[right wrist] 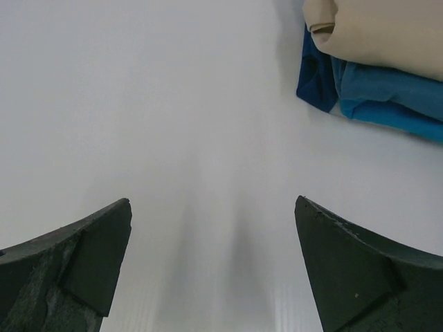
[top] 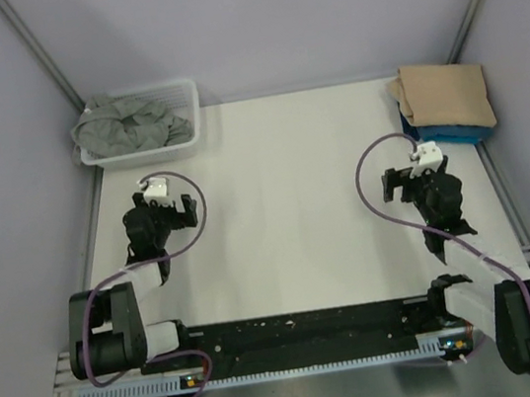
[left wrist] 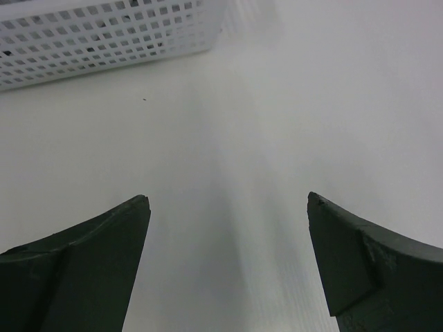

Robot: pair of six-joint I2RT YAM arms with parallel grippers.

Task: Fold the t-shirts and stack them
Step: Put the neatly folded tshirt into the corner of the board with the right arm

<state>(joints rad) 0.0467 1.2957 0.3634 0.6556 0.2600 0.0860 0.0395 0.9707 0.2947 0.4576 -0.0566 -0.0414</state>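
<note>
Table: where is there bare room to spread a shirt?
The middle of the table, between left pincer and right pincer, is bare up to the far edge. Crowded: far left corner, a basket holding a grey shirt; far right, a tan shirt on a blue shirt.

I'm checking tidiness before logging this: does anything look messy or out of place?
Yes: the grey-green t-shirt lies crumpled and unfolded in the white basket at far left. At far right, the tan t-shirt sits neatly folded on the blue t-shirt.
</note>
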